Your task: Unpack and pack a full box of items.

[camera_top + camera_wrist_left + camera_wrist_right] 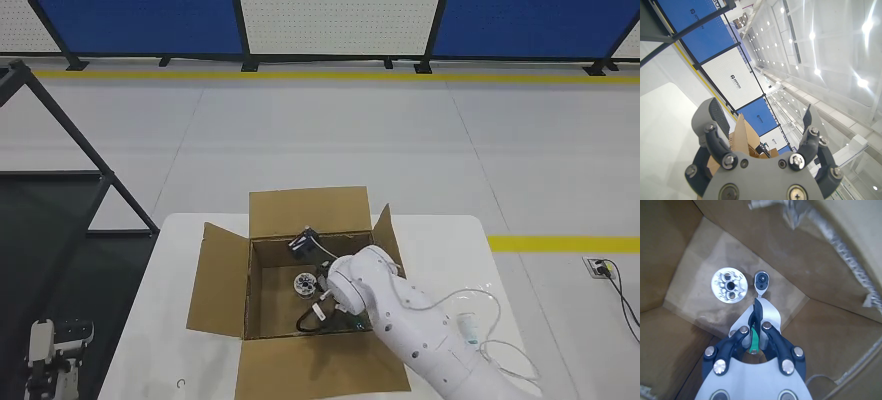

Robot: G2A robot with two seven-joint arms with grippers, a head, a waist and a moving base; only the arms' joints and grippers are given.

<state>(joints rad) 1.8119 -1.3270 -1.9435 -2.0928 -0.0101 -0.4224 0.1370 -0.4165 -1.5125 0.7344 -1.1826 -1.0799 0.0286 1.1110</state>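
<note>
An open cardboard box (268, 215) stands on the white table (450, 240). My right arm reaches down into it. The right gripper (758, 302) is shut on nothing, above a ratchet wrench (762, 281) with a green handle, and the wrench's silver head shows past the fingertips on the box floor. A round silver disc with holes (729, 285) lies flat on the floor beside the wrench head, and shows too as the disc (303, 284) from above. My left gripper (761, 115) is open and empty, pointing up toward the ceiling, off to the side of the box (745, 132).
The dark object (303, 241) and the black cable (310, 318) seen over the box are parts of my right arm's wrist. The box's flaps (215, 280) are spread outward over the table. A black frame (80, 150) stands left of the table.
</note>
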